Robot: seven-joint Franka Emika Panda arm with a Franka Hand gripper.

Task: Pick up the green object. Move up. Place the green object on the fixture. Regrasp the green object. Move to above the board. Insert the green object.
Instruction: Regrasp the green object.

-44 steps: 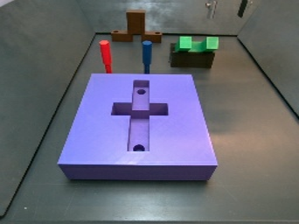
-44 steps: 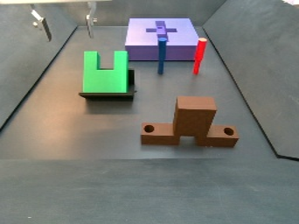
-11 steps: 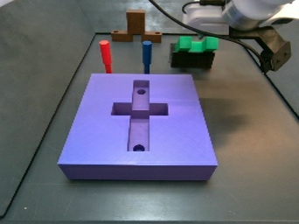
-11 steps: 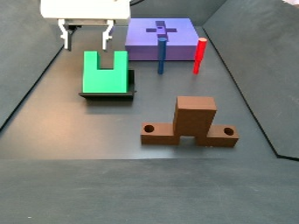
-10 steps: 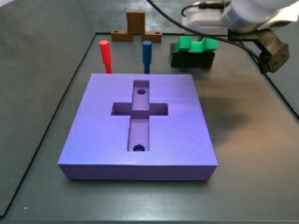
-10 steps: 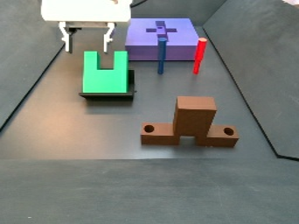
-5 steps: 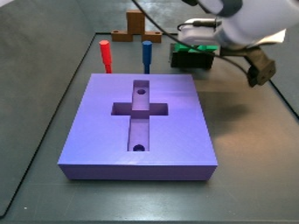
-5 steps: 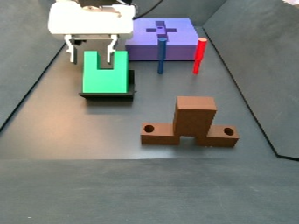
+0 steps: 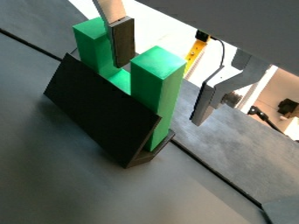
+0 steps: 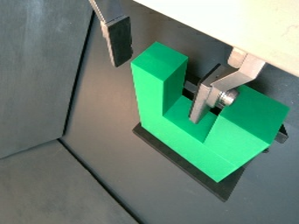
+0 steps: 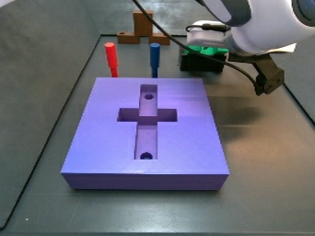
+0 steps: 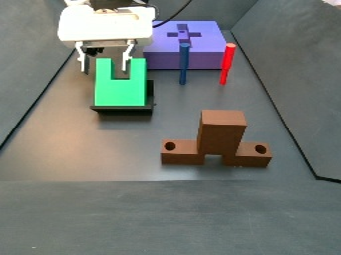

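The green object (image 12: 120, 90) rests on the dark fixture (image 12: 122, 110), its two prongs pointing up. My gripper (image 12: 107, 62) is open and low over it. In both wrist views the fingers straddle one prong (image 9: 158, 79). One finger (image 10: 117, 39) stands outside that prong and the other finger (image 10: 211, 94) stands in the notch, with a gap on each side. In a side view my arm hides much of the green object (image 11: 204, 51). The lavender board (image 11: 185, 138) shows its cross recess and two round holes.
A red peg (image 11: 110, 58) and a blue peg (image 11: 155, 57) stand upright by the board's far edge. A brown wooden T-shaped stand (image 12: 217, 139) sits on the dark floor. Low dark walls (image 11: 277, 83) border the work area.
The gripper has come down from above the green object and now has its open fingers around one prong. The green object, fixture and board have not moved.
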